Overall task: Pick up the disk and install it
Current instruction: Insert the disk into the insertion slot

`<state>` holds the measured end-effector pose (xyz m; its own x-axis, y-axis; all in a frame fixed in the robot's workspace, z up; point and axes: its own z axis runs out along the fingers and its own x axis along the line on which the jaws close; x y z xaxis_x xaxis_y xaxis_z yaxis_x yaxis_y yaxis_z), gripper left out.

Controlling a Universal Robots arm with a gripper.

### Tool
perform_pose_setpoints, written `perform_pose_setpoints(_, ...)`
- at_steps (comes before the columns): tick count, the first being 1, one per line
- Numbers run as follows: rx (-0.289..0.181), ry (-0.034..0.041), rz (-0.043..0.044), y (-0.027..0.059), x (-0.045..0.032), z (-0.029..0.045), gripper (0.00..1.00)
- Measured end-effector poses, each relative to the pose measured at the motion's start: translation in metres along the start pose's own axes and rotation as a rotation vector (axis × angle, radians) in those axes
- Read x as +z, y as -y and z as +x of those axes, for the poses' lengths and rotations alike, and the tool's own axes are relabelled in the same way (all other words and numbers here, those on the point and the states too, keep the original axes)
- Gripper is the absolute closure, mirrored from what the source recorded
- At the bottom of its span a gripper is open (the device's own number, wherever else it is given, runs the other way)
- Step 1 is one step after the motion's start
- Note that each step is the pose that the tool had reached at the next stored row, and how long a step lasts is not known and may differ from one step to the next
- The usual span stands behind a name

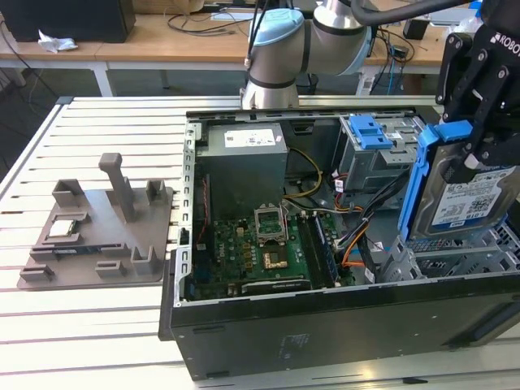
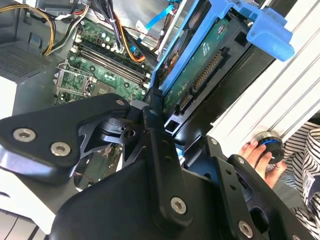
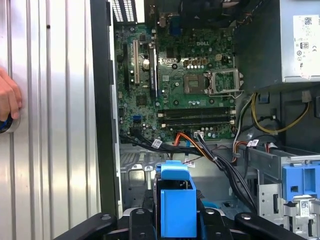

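- The slatted metal worktop (image 1: 89, 341) carried everything; a wooden desk ran behind it.
- An open black computer case (image 1: 325, 333) lay on its side on the worktop, its interior facing up.
- The robot arm (image 1: 280, 45) rose behind the case and reached over it toward the exterior view's right.
- Inside the case, a grey power supply (image 1: 244, 162) sat beside the green motherboard (image 1: 260, 252), with coloured cables running between the board and the drive bays.
- A grey moulded fixture (image 1: 97, 236) lay on the worktop at the exterior view's left, well apart from the case.
- The disk (image 1: 467, 191) hung upright on edge — label facing the exterior camera, blue bracket around it — over the drive cage at the case's right end in the exterior view; whether it touched the cage could not be told.
- The gripper (image 1: 481, 145) was clamped on the disk's upper edge, fingers closed against the blue bracket.
- A person's hand (image 2: 257, 155) rested on a round blue-ringed knob outside the case.
- A small square chip (image 1: 67, 230) sat on the fixture.
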<state>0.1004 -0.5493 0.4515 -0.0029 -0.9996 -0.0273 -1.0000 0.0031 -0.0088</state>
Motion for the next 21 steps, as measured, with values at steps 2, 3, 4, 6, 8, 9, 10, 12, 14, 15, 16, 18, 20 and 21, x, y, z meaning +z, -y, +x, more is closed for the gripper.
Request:
perform_pose_setpoints(2,0.000,-0.0008,-0.0001,0.0000,0.0017,0.0000,0.64)
perform_pose_setpoints(3,0.000,-0.0012,-0.0002,0.0001,0.0026,0.0000,0.64)
perform_pose_setpoints(4,0.000,-0.0014,-0.0003,0.0006,0.0033,-0.0001,0.64)
perform_pose_setpoints(6,0.000,-0.0022,-0.0014,0.0041,0.0046,-0.0007,0.64)
perform_pose_setpoints(8,0.000,-0.0035,-0.0021,0.0060,0.0059,-0.0011,0.64)
perform_pose_setpoints(9,0.000,-0.0048,-0.0022,0.0060,0.0059,-0.0012,0.64)
perform_pose_setpoints(10,0.000,-0.0058,-0.0020,0.0060,0.0054,-0.0014,0.64)
perform_pose_setpoints(12,0.000,-0.0119,0.0008,0.0060,-0.0057,-0.0028,0.64)
perform_pose_setpoints(14,0.000,-0.0117,0.0025,0.0009,-0.0060,-0.0028,0.64)
perform_pose_setpoints(15,0.000,-0.0119,0.0027,-0.0067,-0.0056,-0.0027,0.64)
perform_pose_setpoints(16,0.000,-0.0117,0.0027,-0.0086,-0.0041,-0.0026,0.64)
perform_pose_setpoints(18,0.000,-0.0118,0.0026,-0.0092,-0.0010,-0.0027,0.64)
perform_pose_setpoints(20,0.000,-0.0119,0.0027,-0.0094,0.0007,-0.0029,0.64)
perform_pose_setpoints(21,0.000,-0.0120,0.0026,-0.0095,0.0017,-0.0031,0.64)
